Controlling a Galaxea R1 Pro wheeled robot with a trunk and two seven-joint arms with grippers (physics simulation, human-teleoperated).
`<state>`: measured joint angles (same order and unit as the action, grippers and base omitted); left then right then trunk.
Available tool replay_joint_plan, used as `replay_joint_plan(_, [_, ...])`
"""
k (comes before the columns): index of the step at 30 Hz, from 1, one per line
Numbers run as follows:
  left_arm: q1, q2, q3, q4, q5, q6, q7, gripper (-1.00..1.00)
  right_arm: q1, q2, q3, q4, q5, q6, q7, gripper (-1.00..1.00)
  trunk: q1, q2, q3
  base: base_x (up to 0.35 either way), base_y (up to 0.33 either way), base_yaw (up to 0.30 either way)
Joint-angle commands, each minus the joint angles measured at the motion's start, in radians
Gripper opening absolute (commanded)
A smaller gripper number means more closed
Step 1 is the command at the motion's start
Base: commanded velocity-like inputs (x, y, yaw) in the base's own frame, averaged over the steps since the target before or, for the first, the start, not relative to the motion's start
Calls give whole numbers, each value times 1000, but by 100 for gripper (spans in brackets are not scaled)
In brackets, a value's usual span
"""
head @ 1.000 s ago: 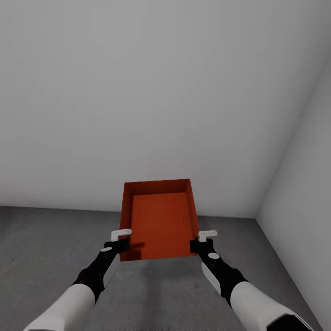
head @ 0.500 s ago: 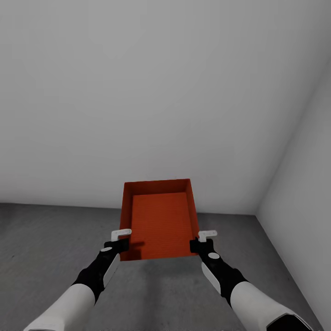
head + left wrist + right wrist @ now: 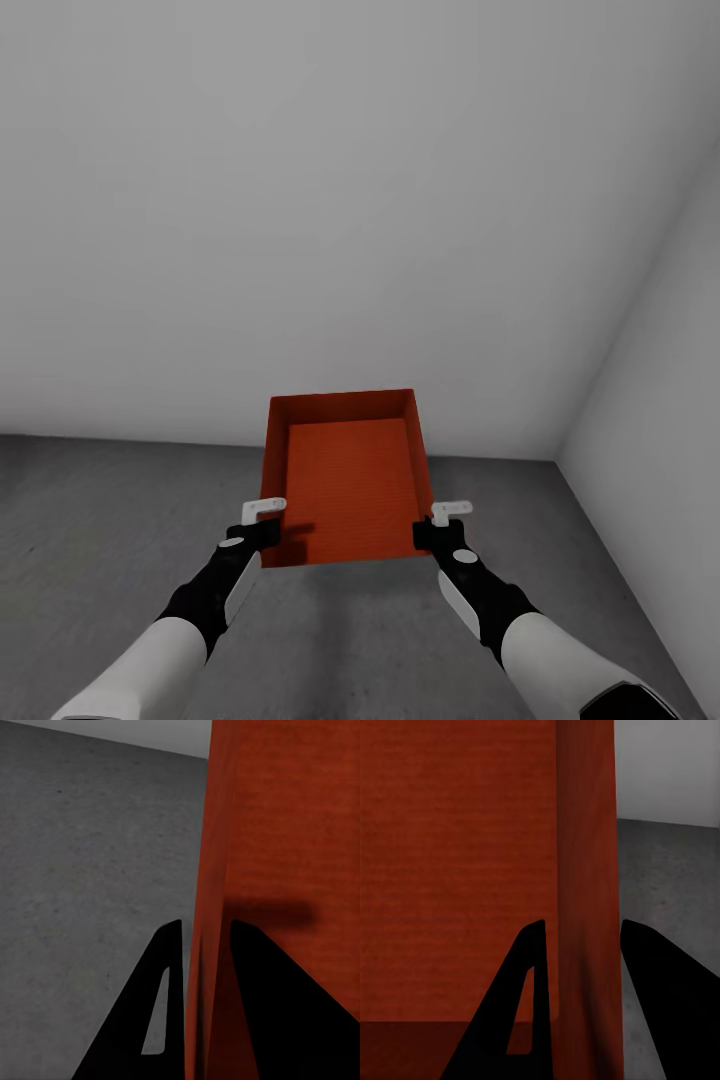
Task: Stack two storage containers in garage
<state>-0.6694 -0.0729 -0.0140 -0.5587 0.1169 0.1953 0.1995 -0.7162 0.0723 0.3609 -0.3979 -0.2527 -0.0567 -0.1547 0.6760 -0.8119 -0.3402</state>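
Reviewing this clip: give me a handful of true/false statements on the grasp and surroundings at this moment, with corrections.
1. Both grippers grip one storage container. True: left gripper and right gripper pinch opposite walls.
2. The container holds a second bin. False: it is empty.
3. The floor below is light wood planks. False: grey concrete.
4. White walls meet in a corner ahead on the right. True.
5. The container rests on the floor. False: it is held above it.

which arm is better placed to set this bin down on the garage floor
Neither alone. The left gripper pinches the storage container's left wall, the right gripper its right wall, level with each other. Lowering it to the concrete floor probably needs both together.
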Motion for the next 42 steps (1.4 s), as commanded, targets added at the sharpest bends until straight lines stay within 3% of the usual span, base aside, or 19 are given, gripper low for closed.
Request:
replay_joint_plan(1, [-1,1,11,-6,-5,3,9,-100,-1,-55,-11,64,-17,-6,-71,-100,0,-1,-3,0,0,0])
replay_joint_plan(18, [-1,1,11,-6,-5,3,9,-100,-1,-55,-11,64,-17,-6,-71,-100,0,-1,-30,0,0,0])
replay_joint_plan(42, [-1,1,11,-6,-5,3,9,-100,-2,-55,-11,64,-17,-6,-71,-100,92,-169,-144,0,0,0])
